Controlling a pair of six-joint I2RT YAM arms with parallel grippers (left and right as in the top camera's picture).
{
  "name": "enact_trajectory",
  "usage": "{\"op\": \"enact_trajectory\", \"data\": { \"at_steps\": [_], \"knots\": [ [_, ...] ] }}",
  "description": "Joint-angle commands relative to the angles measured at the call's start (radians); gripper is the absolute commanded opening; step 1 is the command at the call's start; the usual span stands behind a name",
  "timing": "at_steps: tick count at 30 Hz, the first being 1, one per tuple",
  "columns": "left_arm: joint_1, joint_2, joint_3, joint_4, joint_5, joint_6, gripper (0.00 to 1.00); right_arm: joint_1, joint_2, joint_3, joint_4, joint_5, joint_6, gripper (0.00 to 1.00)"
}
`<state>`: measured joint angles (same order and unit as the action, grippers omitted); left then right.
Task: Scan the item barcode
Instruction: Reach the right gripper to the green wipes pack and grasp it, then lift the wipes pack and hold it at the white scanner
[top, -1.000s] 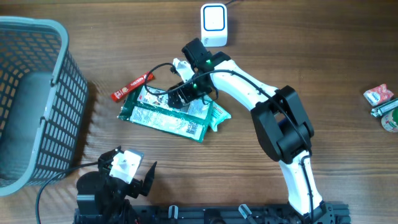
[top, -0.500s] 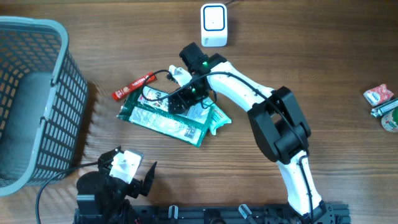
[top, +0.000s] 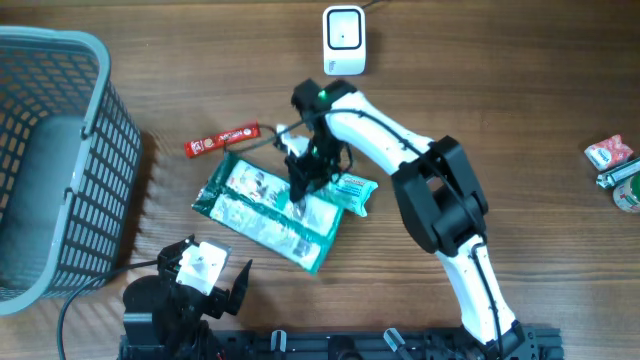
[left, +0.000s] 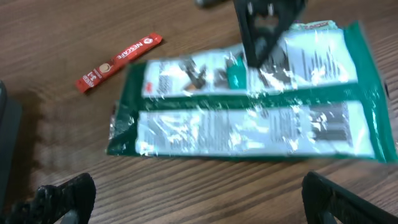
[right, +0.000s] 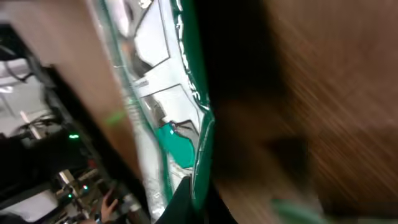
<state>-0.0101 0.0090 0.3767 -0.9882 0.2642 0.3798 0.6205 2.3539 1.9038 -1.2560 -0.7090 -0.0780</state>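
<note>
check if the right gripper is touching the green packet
Touching: the left wrist view shows the right gripper closed down on the green packet, no gap between them.

The overhead camera hangs high and looks straight down, taking in the whole table (top: 520, 90). The left wrist camera sits low by the near edge, looking across at the green packet (left: 249, 124) and red sachet (left: 118, 62), both also seen from above. The right wrist camera is close against that same packet, tilted and blurred.
</note>
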Motion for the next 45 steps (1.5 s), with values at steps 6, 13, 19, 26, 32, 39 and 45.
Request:
{"op": "enact_trajectory", "data": {
  "at_steps": [6, 13, 19, 26, 32, 39, 45],
  "knots": [
    [0.006, -0.002, -0.005, 0.0, 0.016, 0.005, 1.0, 0.0, -0.422, 0.062, 0.139, 0.612, 0.045, 0.04],
    [0.006, -0.002, -0.005, 0.0, 0.016, 0.005, 1.0, 0.001, -0.459, 0.026, 0.624, 1.12, -0.098, 0.05],
    [0.006, -0.002, -0.005, 0.0, 0.016, 0.005, 1.0, -0.029, -0.341, 0.008, 1.146, 1.345, -0.42, 0.05],
    [0.006, -0.002, -0.005, 0.0, 0.016, 0.005, 1.0, -0.042, -0.085, 0.008, 1.606, 1.344, -0.743, 0.05],
    [0.006, -0.002, -0.005, 0.0, 0.016, 0.005, 1.0, -0.038, 0.09, 0.008, 1.637, 1.347, -0.804, 0.05],
    [0.006, -0.002, -0.005, -0.001, 0.016, 0.005, 1.0, 0.011, 0.121, 0.008, 1.575, 1.362, -0.795, 0.05],
    [0.006, -0.002, -0.005, 0.0, 0.016, 0.005, 1.0, 0.03, 0.121, 0.008, 1.407, 1.28, -0.536, 0.05]
  ]
}}
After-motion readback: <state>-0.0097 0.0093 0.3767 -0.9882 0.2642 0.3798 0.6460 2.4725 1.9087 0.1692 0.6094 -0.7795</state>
